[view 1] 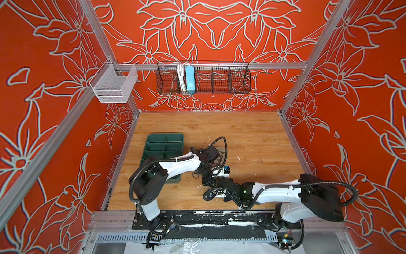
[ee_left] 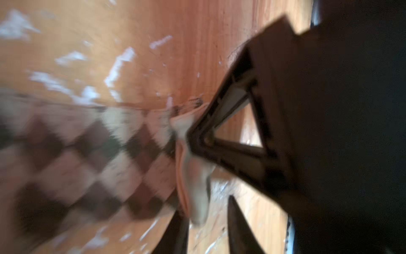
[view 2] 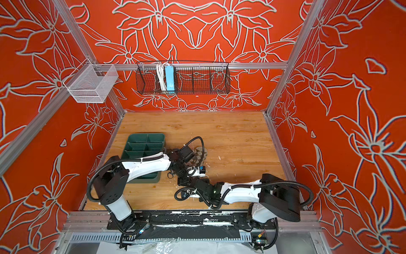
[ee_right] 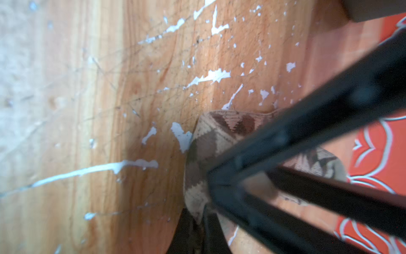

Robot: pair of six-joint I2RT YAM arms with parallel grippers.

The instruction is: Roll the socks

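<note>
Right fingers: my right gripper (ee_right: 202, 202) was clamped tight on a bunched corner of the argyle sock (ee_right: 206, 140) — fabric squeezed to a point between the tips, down at the table (ee_right: 109, 132).
Left fingers: my left gripper (ee_left: 186, 178) stood a little apart with the sock's pale end edge between the tips. Through the blur I couldn't tell whether that edge was pinched or loose.
Argyle sock: it lay on the wood mid-table, mostly hidden beneath my left arm (view 1: 182, 165) in both top views, with only its rounded far end (view 2: 201, 152) peeking out.
Long axis: from the left tips it ran flat and straight out ahead, toward the far side of the table as far as the top views let me judge. That put both sets of tips at the near end.
Nearer arm: both were right on it, but only the right had a sure hold.
Purple sock: nowhere that I could see.
Green tray (view 1: 157, 139): off to the left of the sock, apart from it, partly under that same arm.
Next move: my guess — the roll would have to start at this near end and travel along that axis, so both sets of tips needed to sit square across the sock's width.
</note>
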